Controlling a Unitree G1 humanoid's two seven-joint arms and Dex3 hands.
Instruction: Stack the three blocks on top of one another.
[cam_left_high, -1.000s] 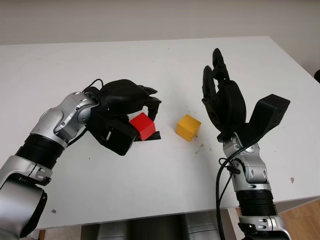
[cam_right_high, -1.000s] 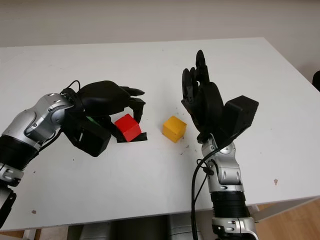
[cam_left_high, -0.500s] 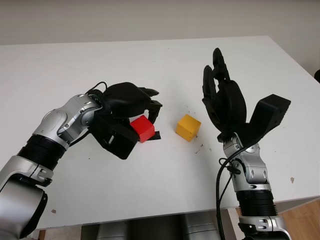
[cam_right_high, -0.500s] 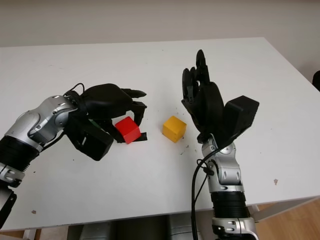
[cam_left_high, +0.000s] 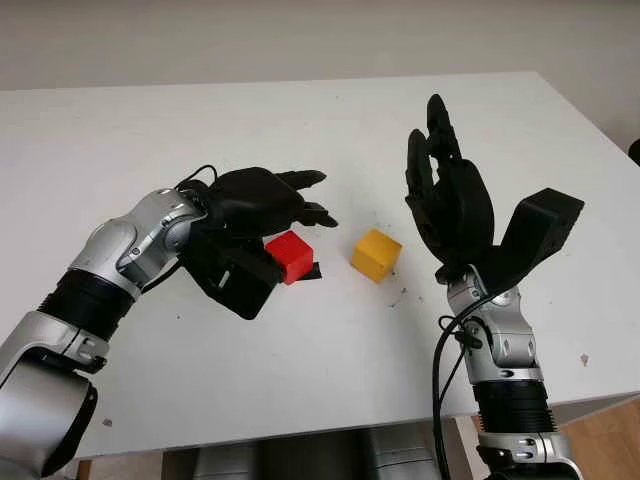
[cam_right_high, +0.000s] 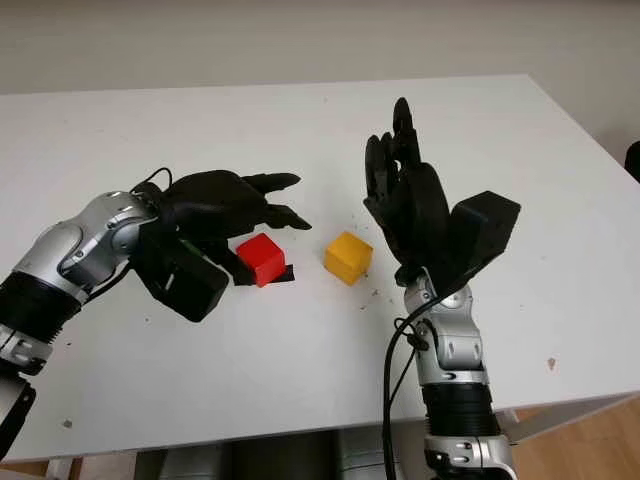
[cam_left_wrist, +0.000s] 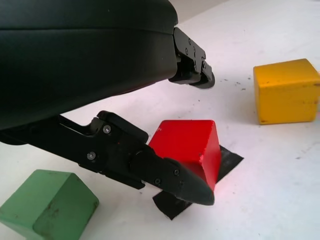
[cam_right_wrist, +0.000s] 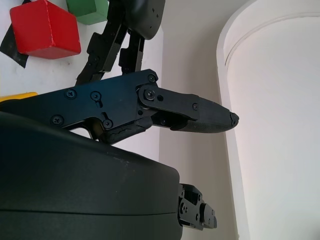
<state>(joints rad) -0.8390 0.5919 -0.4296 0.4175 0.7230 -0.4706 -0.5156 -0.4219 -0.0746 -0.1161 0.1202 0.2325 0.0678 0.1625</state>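
The red block (cam_left_high: 292, 256) stands on a black tape patch (cam_left_high: 313, 271) at mid-table. My left hand (cam_left_high: 303, 214) hovers over it, open, its fingers stretched out above the block and its thumb (cam_left_wrist: 170, 177) just beside the block's near face. The green block (cam_left_wrist: 47, 207) lies on the table under the left palm, close to the left of the red one. The yellow block (cam_left_high: 376, 255) sits alone to the right of the red block. My right hand (cam_left_high: 430, 150) is held upright and open in the air, right of the yellow block.
The white table (cam_left_high: 300, 340) has small dark specks around the yellow block. Its front edge runs close to both forearms, and its right edge lies beyond the right hand.
The left hand's fingers have uncurled from around the red block and lifted, leaving the block standing on the tape. The right hand has stayed put.
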